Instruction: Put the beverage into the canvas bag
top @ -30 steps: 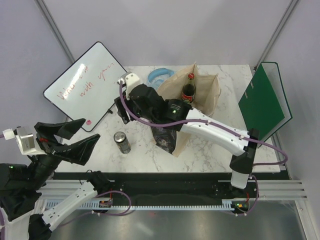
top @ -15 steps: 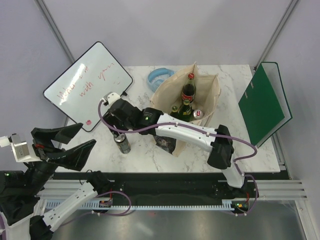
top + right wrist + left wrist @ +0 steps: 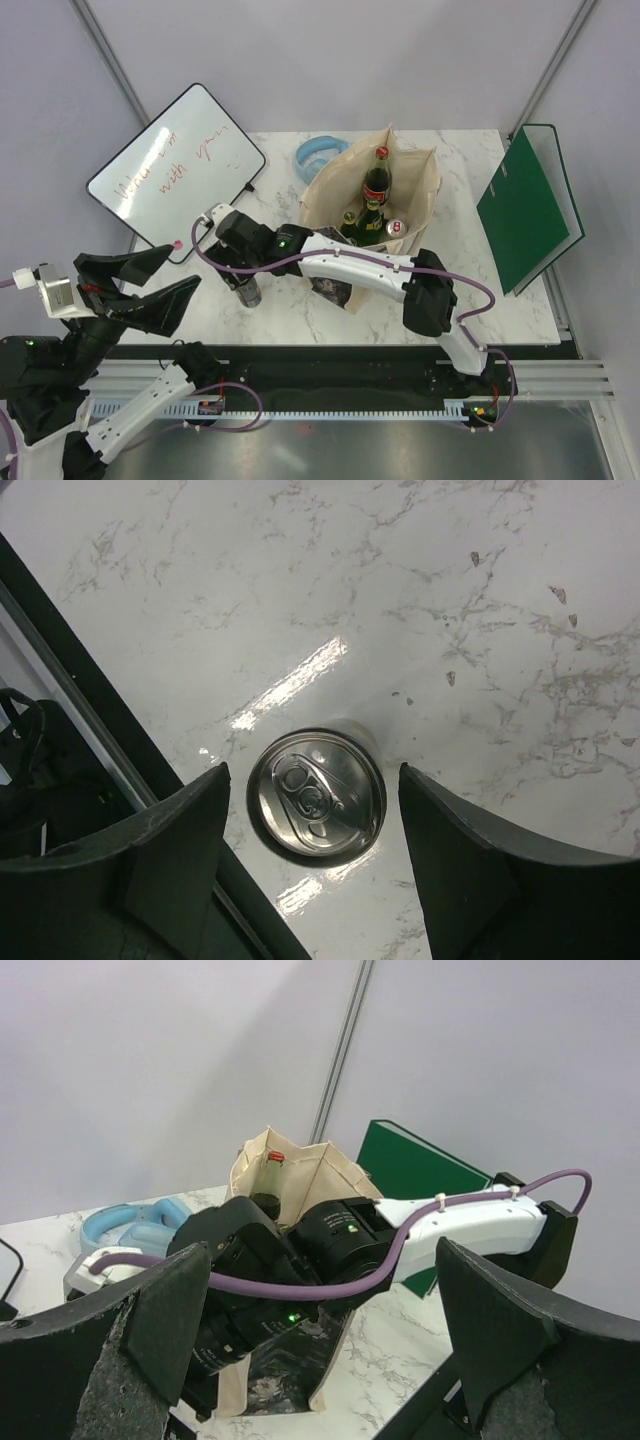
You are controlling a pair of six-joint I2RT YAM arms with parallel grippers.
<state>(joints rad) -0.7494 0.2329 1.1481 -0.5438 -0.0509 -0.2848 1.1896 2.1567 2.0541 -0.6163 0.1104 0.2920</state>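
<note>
White marble tabletop (image 3: pixel 450 285) beneath everything. Stretched across it from the near right toward the left, the white right arm (image 3: pixel 370 262), a purple cable running along it. At the far-left corner, a whiteboard (image 3: pixel 175 160) with red handwriting, overhanging the edge. At the right edge, a dark green binder (image 3: pixel 525 205). Near the middle, upright with its mouth open, the canvas bag (image 3: pixel 425 180): beige cloth, dark print on the near face. Off the near-left edge and raised, the left fingers (image 3: pixel 150 305), spread fully wide, nothing between them, well apart from the bag. Low over the tabletop just left of the bag, the right fingers (image 3: pixel 455 860), parted wider than the silver beverage can (image 3: pixel 316 805), one on either side of it, clear gaps on both sides in the wrist view, gripping nothing. Inside the bag: a dark cola bottle (image 3: pixel 377 180) with a red cap, a green bottle (image 3: pixel 366 215) just nearer, and a pink-topped can (image 3: pixel 397 228) beside that. Behind the bag near the far edge, a light blue ring-shaped item (image 3: pixel 318 152). Outside the bag, upright on the tabletop close to its near edge, the beverage can itself, pull-tab up, straddled by the right fingers and touched by neither.
</note>
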